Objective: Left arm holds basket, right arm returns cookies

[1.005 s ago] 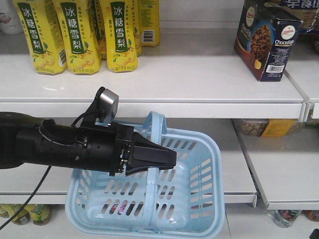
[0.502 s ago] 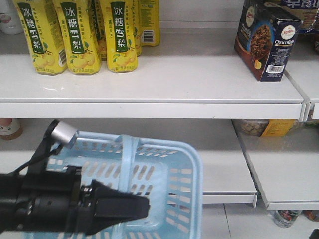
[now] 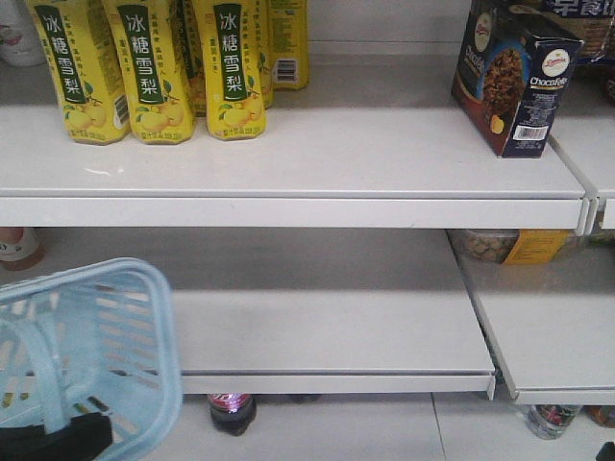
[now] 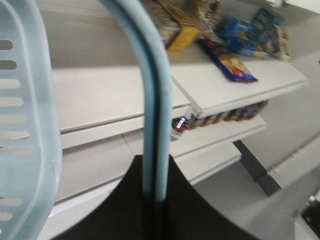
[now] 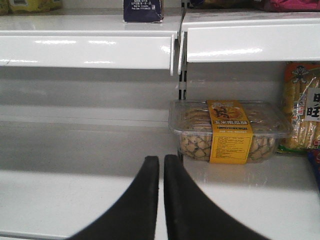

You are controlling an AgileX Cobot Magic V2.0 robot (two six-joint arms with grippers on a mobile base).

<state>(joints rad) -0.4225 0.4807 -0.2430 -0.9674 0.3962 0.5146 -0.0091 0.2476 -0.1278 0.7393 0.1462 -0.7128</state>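
While the left claw (image 4: 152,200) is pinching the basket (image 3: 86,355) by its handle, the cookies (image 3: 514,77) are already standing on the upper shelf (image 3: 288,163), well above the right claw (image 5: 161,200), whose tips are nearly pressed together on nothing; little appears left to do.

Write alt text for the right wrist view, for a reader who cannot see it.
The right gripper, black and empty with fingers nearly together, points at white store shelves. A clear tub of snacks with a yellow label sits on the lower shelf to its right. The base of the cookies box shows on the shelf above.
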